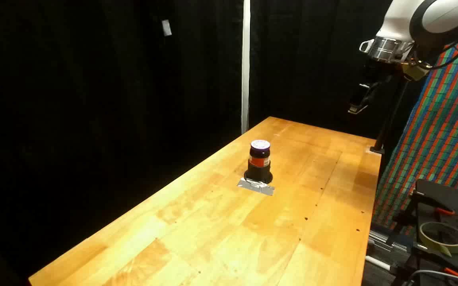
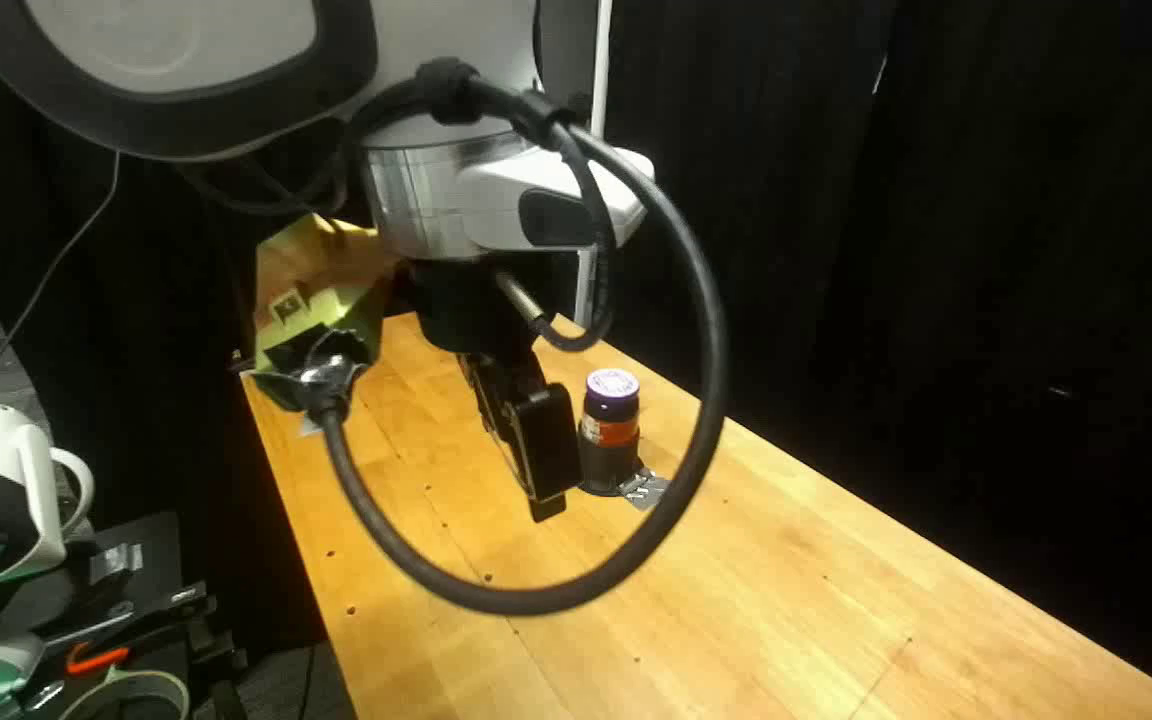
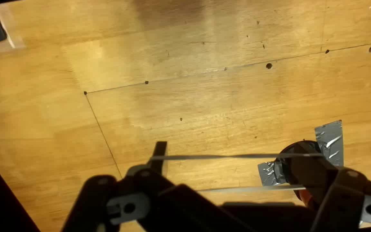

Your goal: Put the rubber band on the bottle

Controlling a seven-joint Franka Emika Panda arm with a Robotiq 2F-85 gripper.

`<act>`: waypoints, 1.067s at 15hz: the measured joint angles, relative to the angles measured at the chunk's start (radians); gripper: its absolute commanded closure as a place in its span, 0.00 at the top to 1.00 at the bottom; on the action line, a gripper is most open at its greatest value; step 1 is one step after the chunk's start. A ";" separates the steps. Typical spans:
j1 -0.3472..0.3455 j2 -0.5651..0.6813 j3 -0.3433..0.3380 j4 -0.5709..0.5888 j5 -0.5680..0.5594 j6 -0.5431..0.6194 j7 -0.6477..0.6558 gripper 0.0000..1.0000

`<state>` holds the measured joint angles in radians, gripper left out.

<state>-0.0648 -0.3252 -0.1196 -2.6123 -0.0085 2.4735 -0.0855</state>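
The bottle [image 1: 259,161] stands upright in a black holder [image 1: 259,173] on the wooden table [image 1: 229,238]. It has a white and purple cap and an orange-red label, and also shows in an exterior view [image 2: 610,428]. In the wrist view only a red-orange part of the bottle [image 3: 306,197] shows; the right finger hides the rest. My gripper [image 3: 237,158] is open, with a pale rubber band [image 3: 217,157] stretched around its two fingers in two strands. The gripper is above the table, apart from the bottle, in both exterior views [image 1: 358,108] [image 2: 548,490].
Silver tape [image 1: 255,187] fixes the holder to the table. A black cable [image 2: 506,597] loops from the wrist. A black post [image 1: 390,119] rises at a table corner. A side stand [image 1: 447,198] holds a tape roll [image 1: 442,237] and clamps. Black curtains hang behind.
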 measured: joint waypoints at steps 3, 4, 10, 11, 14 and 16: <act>0.000 -0.001 0.000 0.011 0.000 0.001 0.000 1.00; 0.000 -0.001 0.000 0.013 0.000 0.001 0.000 1.00; 0.012 0.013 0.013 0.020 0.000 0.000 -0.029 1.00; 0.023 0.024 0.017 0.033 0.000 -0.001 -0.046 1.00; 0.068 0.089 0.030 0.111 0.004 -0.005 -0.108 1.00; 0.096 0.160 0.042 0.194 0.025 -0.018 -0.149 1.00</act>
<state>0.0316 -0.1653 -0.0778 -2.4183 0.0165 2.4555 -0.2346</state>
